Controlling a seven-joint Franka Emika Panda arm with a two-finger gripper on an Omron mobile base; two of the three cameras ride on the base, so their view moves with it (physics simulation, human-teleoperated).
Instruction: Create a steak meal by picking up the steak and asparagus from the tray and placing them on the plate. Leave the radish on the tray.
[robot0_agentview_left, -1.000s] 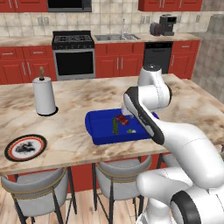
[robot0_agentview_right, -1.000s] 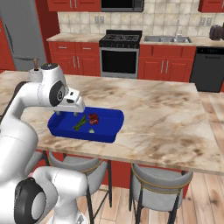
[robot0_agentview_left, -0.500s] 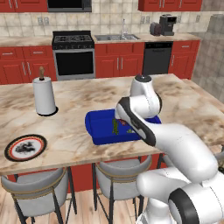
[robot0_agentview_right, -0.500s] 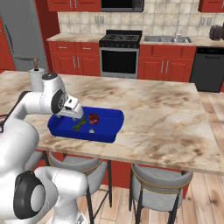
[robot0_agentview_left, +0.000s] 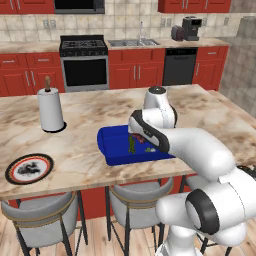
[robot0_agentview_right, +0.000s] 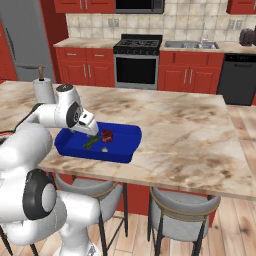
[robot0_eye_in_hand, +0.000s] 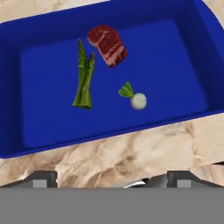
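The hand hung released over the tray's near rim; steak, asparagus and radish lay inside.

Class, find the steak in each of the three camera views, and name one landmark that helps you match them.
Left base view: steak just right of centre, partly behind the arm.
Right base view: left of centre, in the tray.
Hand view: upper middle, beside the asparagus tips.
Shared landmark: the blue tray.
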